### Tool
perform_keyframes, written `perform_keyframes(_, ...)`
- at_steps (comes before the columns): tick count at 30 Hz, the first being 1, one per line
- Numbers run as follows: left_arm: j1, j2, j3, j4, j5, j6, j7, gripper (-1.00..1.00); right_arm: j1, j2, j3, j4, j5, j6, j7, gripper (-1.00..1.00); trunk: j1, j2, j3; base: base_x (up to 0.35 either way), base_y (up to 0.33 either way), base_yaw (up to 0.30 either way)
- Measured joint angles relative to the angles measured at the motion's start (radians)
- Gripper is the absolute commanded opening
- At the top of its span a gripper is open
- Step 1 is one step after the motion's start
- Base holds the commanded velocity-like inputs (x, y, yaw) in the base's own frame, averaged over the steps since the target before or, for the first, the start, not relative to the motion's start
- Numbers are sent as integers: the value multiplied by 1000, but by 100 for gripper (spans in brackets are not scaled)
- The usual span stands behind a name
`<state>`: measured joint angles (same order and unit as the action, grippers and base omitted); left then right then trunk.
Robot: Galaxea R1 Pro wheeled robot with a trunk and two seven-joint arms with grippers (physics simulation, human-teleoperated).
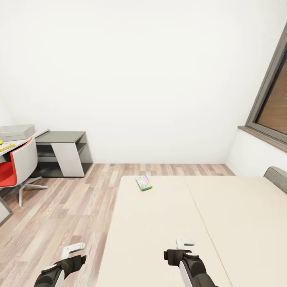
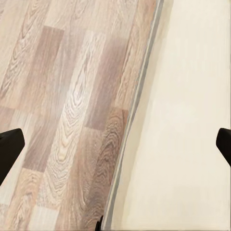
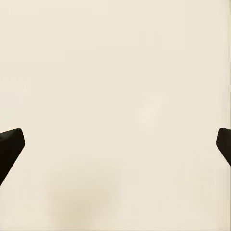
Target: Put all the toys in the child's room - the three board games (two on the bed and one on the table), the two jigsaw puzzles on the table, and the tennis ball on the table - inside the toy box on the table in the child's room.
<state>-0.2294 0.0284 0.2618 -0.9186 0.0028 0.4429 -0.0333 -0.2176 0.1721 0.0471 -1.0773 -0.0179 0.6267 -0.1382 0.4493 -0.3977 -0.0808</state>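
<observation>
Green-edged, white-topped flat board game box (image 1: 144, 183) lies far up the beige mattress (image 1: 207, 223), probably light and stiff, best pinched across an edge by either spread, empty gripper (image 1: 184, 242).

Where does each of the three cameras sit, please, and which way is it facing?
Head view: on the robot's head, looking forward and down over the bed, a board game and the toy box; left gripper and right gripper show.
Left wrist view: on the left arm, facing down at the floor and bed edge; dark fingertips show.
Right wrist view: on the right arm, facing the mattress; fingertips show.
Shared: all three see the beige mattress.
</observation>
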Motion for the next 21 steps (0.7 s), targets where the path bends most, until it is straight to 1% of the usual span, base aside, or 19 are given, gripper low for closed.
perform_keyframes(21, 0, 0, 0, 0, 0, 0, 0, 100, 0, 0, 0, 0, 0, 0, 0, 100, 0, 0, 0, 0, -187, 0)
